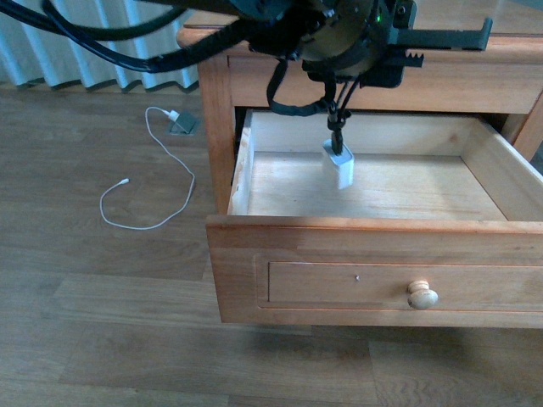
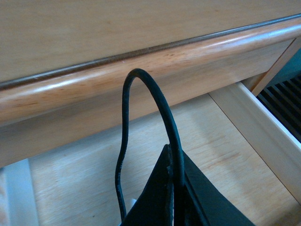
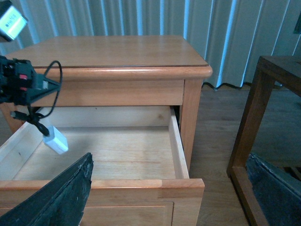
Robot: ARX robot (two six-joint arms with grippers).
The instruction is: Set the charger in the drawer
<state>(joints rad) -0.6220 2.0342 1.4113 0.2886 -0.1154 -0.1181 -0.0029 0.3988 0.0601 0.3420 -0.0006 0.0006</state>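
The charger [image 1: 339,167], a small white cube on a thin black cable [image 2: 155,94], hangs above the pale floor of the pulled-out drawer [image 1: 373,225]. My left gripper [image 1: 336,108] is over the drawer's back half, shut on the looped cable, and the cube dangles below it without touching the wood. In the left wrist view the dark fingers [image 2: 162,188] pinch the cable, with the cabinet's front rail just behind. From the right wrist view, the charger [image 3: 56,140] hangs near the drawer's [image 3: 174,141] left side. My right gripper [image 3: 169,160] is open, off the drawer's front corner, holding nothing.
A long white cable [image 1: 161,182] lies on the wooden floor left of the cabinet, beside a small grey object [image 1: 182,125]. The nightstand top [image 3: 113,52] overhangs the drawer's back. A dark wooden frame [image 3: 254,117] stands to the right. Curtains [image 1: 85,51] hang behind.
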